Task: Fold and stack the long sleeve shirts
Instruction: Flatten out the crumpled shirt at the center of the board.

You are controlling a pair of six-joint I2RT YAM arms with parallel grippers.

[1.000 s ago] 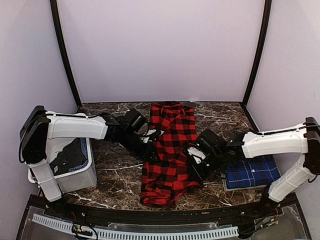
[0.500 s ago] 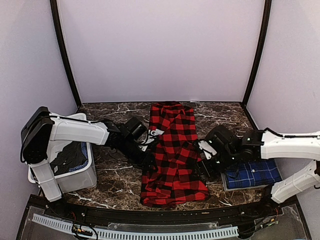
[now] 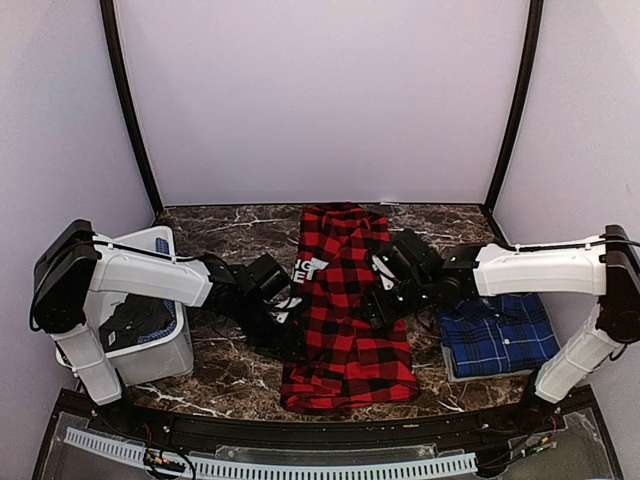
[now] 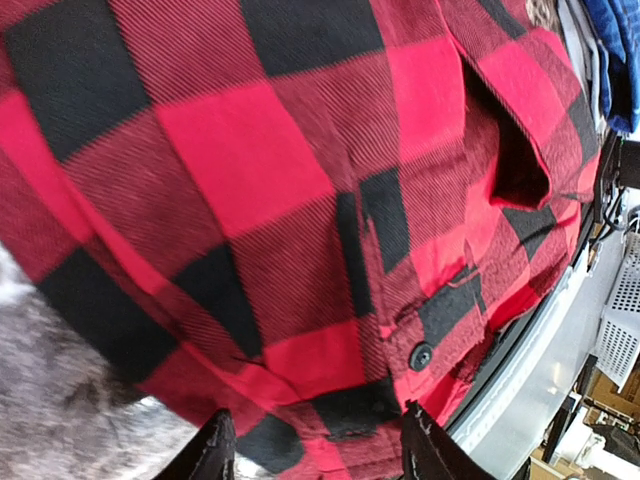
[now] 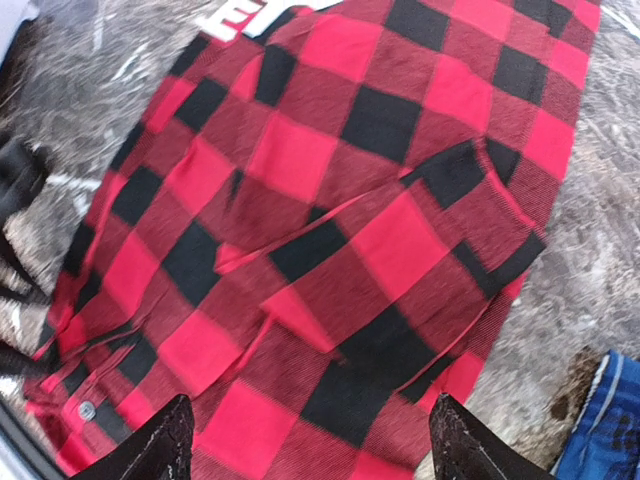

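While the red-and-black checked shirt (image 3: pixel 345 330) lies lengthwise down the middle of the dark marbled tabletop (image 3: pixel 225 225), folded into a long narrow strip with its collar end toward the far wall, one hand hangs at each of its long edges. The left hand (image 3: pixel 285 312) sits low at the strip's left edge. In its wrist view the two fingers stand partly apart over the checked cloth, near a black button (image 4: pixel 421 355), with nothing pinched between them. The right hand (image 3: pixel 380 305) is over the right edge, its fingers spread wide above the shirt and gripping nothing. Whether any fingertip touches the cloth cannot be told. The blue plaid shirt (image 3: pixel 500 335) lies folded on the right side of the tabletop, partly under the right arm, near the red one but apart from it. A white bin (image 3: pixel 170 355) stands at the left.
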